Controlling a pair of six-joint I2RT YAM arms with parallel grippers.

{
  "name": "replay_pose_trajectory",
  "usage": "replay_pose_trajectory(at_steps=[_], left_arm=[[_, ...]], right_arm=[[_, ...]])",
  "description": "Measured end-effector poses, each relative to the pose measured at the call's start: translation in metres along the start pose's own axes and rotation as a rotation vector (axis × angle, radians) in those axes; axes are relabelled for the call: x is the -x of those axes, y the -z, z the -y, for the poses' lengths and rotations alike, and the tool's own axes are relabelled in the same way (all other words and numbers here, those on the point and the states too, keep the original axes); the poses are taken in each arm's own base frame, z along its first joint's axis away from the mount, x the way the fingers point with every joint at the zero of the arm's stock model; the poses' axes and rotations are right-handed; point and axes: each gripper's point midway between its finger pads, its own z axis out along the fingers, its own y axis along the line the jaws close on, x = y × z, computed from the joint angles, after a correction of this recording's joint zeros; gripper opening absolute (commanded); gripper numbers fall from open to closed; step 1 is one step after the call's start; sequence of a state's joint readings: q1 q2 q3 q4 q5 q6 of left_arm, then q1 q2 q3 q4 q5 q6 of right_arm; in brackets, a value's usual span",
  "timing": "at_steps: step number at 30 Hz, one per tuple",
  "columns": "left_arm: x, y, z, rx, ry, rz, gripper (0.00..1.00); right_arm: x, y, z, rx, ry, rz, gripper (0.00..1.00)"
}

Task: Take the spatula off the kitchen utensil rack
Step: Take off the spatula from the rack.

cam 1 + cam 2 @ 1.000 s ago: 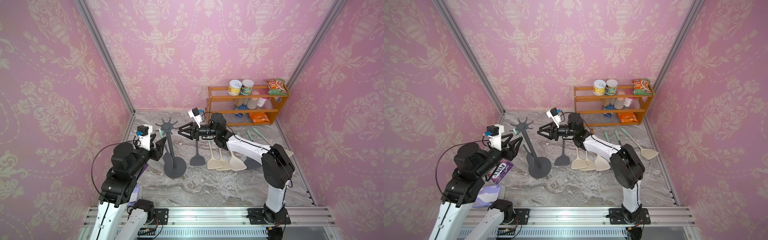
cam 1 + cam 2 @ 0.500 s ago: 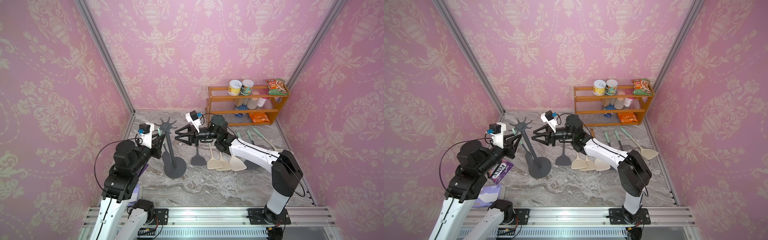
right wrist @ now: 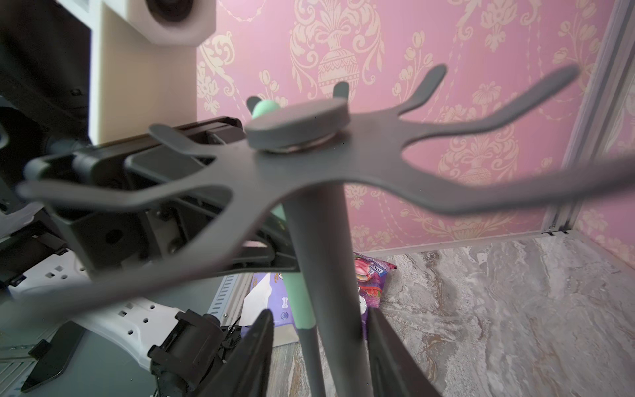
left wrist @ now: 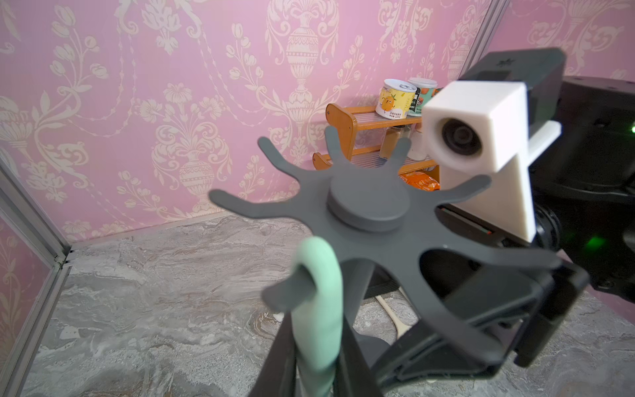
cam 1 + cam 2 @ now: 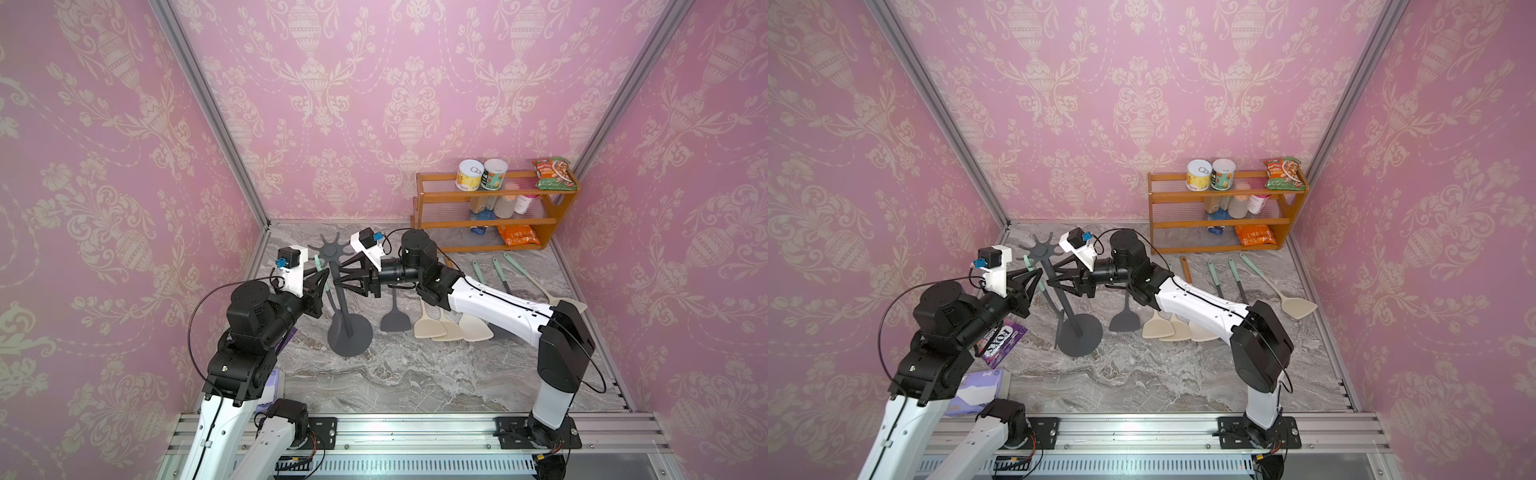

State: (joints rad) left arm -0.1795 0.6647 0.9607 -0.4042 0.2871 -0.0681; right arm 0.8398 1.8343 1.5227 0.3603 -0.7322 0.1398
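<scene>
Though the spatula (image 4: pixel 318 309) hangs by the hole in its mint-green handle from one hook of the kitchen utensil rack (image 4: pixel 367 206), my left hand (image 4: pixel 316 373) is clamped on that handle just below the hook, one finger on each side with no gap that I can see. From above, the handle runs down close beside the rack's thin pole, on the side toward my left arm. The rack stands on its round base on the table (image 5: pixel 415 374). My right hand (image 3: pixel 319 343) reaches in from the opposite side at about the same height. Its jaws are partway apart, with the pole between the fingers and a gap on both sides of it. The spatula's handle shows through that same gap. Past the rack, toward my right arm, a dark grey turner (image 5: pixel 392 320) and three cream turners (image 5: pixel 430 330) lie flat on the table. An orange wooden shelf (image 5: pixel 482 224) with cans stands at the back wall, and a purple sweet packet (image 5: pixel 1000 338) lies near my left arm.
</scene>
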Motion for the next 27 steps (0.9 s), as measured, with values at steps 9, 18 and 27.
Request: replay_pose_trajectory(at_steps=[9, 18, 27], left_arm=[[0.0, 0.0, -0.003, 0.011, 0.001, 0.0, 0.15], [0.004, -0.001, -0.007, 0.03, 0.0, 0.012, 0.17], [0.001, 0.014, -0.011, 0.076, -0.023, 0.002, 0.18]], right_arm=[[0.004, -0.012, 0.014, -0.057, 0.053, 0.022, 0.37], [0.008, -0.017, 0.006, -0.011, 0.133, 0.052, 0.0], [0.004, -0.021, 0.002, -0.021, 0.16, 0.035, 0.0]])
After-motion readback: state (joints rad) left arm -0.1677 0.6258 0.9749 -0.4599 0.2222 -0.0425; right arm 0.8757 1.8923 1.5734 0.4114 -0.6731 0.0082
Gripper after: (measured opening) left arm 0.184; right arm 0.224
